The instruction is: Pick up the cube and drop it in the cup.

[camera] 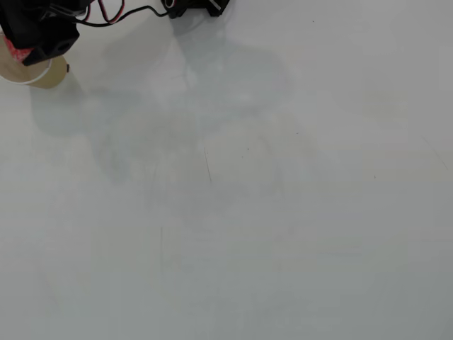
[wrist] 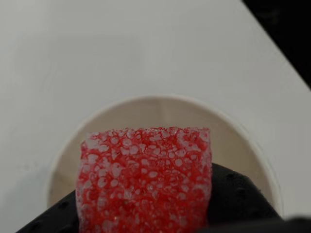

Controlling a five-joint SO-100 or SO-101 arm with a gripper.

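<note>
Gripping the small red speckled foam cube, the black gripper hangs directly above the cream-white paper cup's open mouth.

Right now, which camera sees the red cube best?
The wrist view: the cube is large in the lower middle of the frame, held in the gripper above the cup. The overhead view shows only a red sliver under the arm.

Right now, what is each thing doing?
cube: held in the gripper, above the cup's mouth, not dropped yet.
cup: upright on the table, open, nothing seen inside.
gripper: shut on the cube, over the cup.
table: white, bare around the cup.
</note>
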